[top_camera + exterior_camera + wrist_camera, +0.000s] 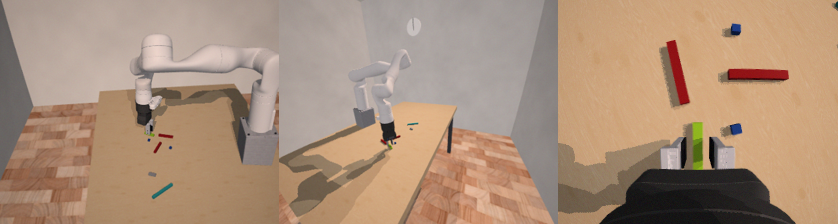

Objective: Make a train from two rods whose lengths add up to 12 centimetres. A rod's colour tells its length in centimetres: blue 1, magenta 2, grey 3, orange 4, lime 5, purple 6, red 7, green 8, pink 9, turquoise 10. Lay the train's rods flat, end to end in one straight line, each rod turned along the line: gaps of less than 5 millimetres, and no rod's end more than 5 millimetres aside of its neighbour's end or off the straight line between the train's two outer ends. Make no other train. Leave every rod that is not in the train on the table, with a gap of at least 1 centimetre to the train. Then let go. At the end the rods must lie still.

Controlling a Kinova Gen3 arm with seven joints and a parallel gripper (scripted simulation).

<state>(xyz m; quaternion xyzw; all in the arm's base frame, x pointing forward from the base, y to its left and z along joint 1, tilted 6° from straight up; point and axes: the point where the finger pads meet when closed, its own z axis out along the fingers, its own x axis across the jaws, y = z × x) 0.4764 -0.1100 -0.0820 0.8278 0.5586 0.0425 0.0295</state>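
My gripper (149, 131) (390, 143) (697, 147) is low over the table with its fingers open. The lime rod (152, 135) (390, 147) (697, 129) lies between them, with space on both sides in the wrist view. One red rod (166, 135) (383, 141) (678, 72) lies beyond the lime rod's far end, apart from it, slightly aside and turned a little differently. A second red rod (158, 147) (397, 137) (758, 74) lies crosswise to the right in the wrist view. The lime rod's near end is hidden by the gripper body in the wrist view.
One blue rod (148, 140) (736, 129) lies close beside the right finger in the wrist view; another blue rod (170, 147) (736, 29) lies farther off. A grey rod (152, 174) (411, 129) and a turquoise rod (162, 190) (412, 124) lie well away.
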